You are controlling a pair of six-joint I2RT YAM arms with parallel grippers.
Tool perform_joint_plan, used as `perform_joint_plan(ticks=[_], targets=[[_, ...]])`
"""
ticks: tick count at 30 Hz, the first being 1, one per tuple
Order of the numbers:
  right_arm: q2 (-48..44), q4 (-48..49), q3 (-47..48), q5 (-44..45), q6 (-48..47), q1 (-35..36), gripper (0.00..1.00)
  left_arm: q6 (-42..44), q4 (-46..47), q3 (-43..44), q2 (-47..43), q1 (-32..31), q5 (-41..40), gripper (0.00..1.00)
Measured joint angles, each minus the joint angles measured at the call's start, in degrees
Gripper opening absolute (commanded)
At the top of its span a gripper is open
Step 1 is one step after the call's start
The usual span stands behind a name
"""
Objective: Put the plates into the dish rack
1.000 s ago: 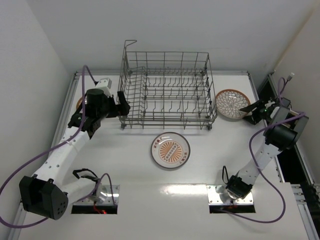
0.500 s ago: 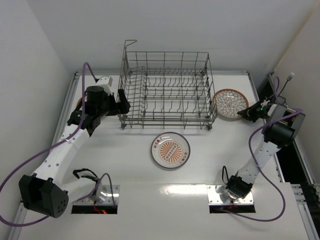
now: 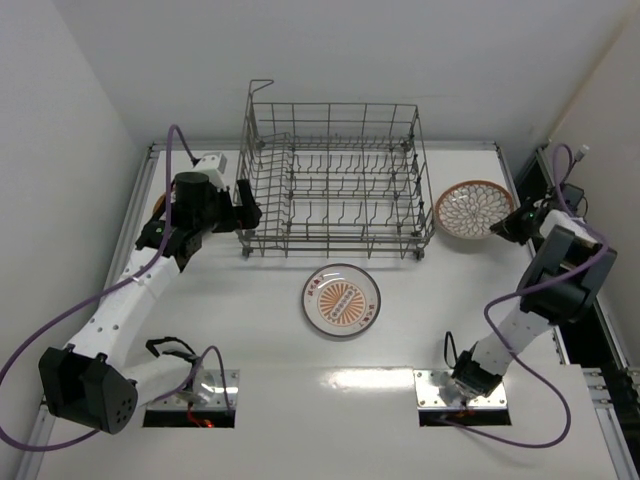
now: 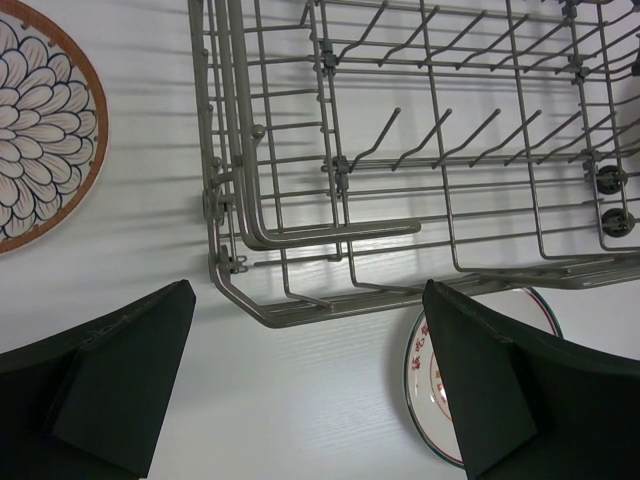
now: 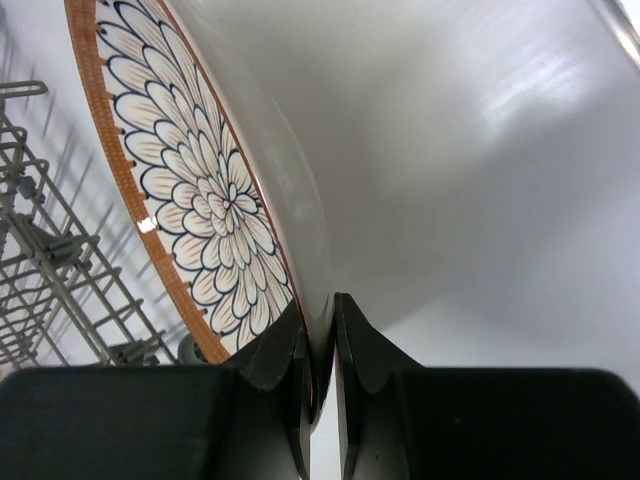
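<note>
The grey wire dish rack [image 3: 335,180] stands at the back centre with nothing in it. The sunburst plate [image 3: 341,299] lies flat on the table in front of it. My right gripper [image 3: 515,222] is shut on the right rim of a petal-lattice plate [image 3: 474,209], tilted up to the right of the rack. In the right wrist view the fingers [image 5: 270,350] pinch its rim [image 5: 200,180]. My left gripper [image 3: 245,212] is open by the rack's front left corner. The other petal plate [image 4: 40,160] lies left of the rack [image 4: 335,165], mostly hidden by my arm from above.
In the left wrist view the gripper [image 4: 307,285] hovers above bare table beside the rack's corner, with the sunburst plate's edge [image 4: 424,379] by the right finger. White walls close in on both sides. Cables and a rail run along the right table edge [image 3: 560,180].
My right gripper has closed on the petal plate's rim and tipped it up off the table. The right wrist has swung towards the right wall. The left arm has barely moved.
</note>
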Motion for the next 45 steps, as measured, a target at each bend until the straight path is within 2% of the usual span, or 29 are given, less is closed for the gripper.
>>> perform_joint_plan(ticks=[10, 18, 25, 29, 36, 45], targets=[[-21.4, 3.3, -13.0, 1.9, 3.8, 0.0, 0.0, 0.0, -2.4, 1.9, 0.0, -0.3, 0.3, 1.0], [-34.3, 0.4, -12.8, 3.0, 6.1, 1.2, 0.0, 0.3, -4.1, 3.3, -0.1, -2.2, -0.5, 1.0], [-35.8, -4.6, -5.4, 4.4, 6.1, 4.8, 0.0, 0.6, -6.3, 3.3, -1.8, -2.7, -1.9, 1.0], [-35.8, -8.9, 0.2, 6.8, 4.9, 9.2, 0.0, 0.7, -6.3, 3.3, -2.6, -2.7, -2.3, 1.0], [-35.8, -15.2, 11.5, 16.8, -0.3, 18.2, 0.0, 0.6, -6.7, 3.3, -2.6, -2.7, -2.5, 1.0], [-34.8, -19.1, 12.1, 32.3, -4.1, 31.7, 0.0, 0.4, -7.0, 3.3, -2.7, -2.9, -2.7, 1.0]])
